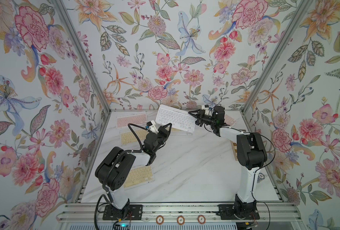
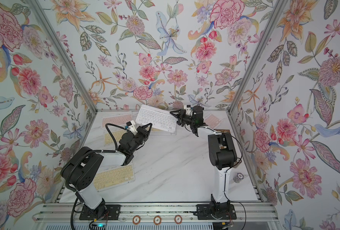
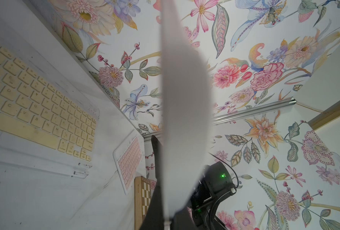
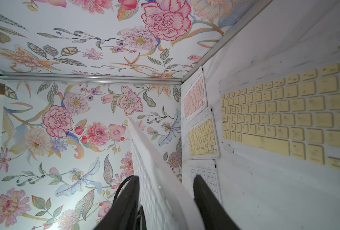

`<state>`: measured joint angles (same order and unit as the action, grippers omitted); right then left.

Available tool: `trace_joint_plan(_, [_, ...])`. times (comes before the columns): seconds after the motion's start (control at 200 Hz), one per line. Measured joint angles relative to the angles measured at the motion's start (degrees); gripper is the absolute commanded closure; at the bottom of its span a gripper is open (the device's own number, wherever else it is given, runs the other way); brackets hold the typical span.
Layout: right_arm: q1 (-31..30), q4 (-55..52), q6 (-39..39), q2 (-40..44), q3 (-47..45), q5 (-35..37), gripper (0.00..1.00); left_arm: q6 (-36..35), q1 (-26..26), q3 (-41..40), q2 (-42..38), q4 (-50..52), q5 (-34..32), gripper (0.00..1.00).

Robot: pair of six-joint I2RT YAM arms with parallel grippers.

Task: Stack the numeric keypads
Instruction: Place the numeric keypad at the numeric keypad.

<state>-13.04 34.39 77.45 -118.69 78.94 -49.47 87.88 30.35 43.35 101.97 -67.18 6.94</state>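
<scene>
The thin white keypad with white keys (image 1: 175,119) hangs tilted in the air at 12 o'clock over the white marble table (image 1: 185,175). The left claw (image 1: 168,126) pinches its near edge at 7 o'clock. The right claw (image 1: 193,118) sits at its 3 o'clock end with its black fingers (image 4: 207,199) wide apart, one on each side of the keypad. A pink keypad (image 1: 131,120) and a yellow keypad (image 1: 132,137) lie flat at 10 o'clock. A second yellow keypad (image 1: 139,176) lies at 8 o'clock. A brown wooden chessboard (image 2: 223,131) peeks out at 3 o'clock.
</scene>
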Motion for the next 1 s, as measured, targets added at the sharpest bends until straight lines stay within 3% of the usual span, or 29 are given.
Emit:
trace_joint_plan(0.12, [0.15,4.87,1.81,1.05,-6.12,-0.63,0.38,-0.02,-0.02,0.00,1.81,0.31,-1.88,1.00])
trace_joint_plan(0.38, [-0.28,18.49,8.28,2.69,-18.47,0.24,0.45,-0.17,-0.07,2.47,3.30,-0.22,-4.81,1.00])
trace_joint_plan(0.565, [-1.88,28.85,13.66,2.38,-20.92,1.27,0.55,-0.17,-0.07,3.34,5.09,-1.07,-5.86,1.00])
trace_joint_plan(0.646, [-2.45,32.65,15.39,1.88,-20.87,1.75,0.64,0.07,-0.07,3.34,5.77,-1.11,-6.10,1.00])
trace_joint_plan(0.856, [-3.15,33.57,15.63,1.03,-20.87,3.23,0.82,0.04,-0.07,3.34,5.84,-2.34,-6.27,1.00])
trace_joint_plan(0.946, [-3.30,31.82,13.70,1.05,-20.87,3.72,0.91,-0.15,-0.09,3.52,5.84,-1.77,-6.12,0.91])
trace_joint_plan(1.001, [-3.28,30.69,12.66,1.18,-20.63,3.76,0.96,-0.24,-0.42,3.61,6.14,-0.81,-5.73,0.77])
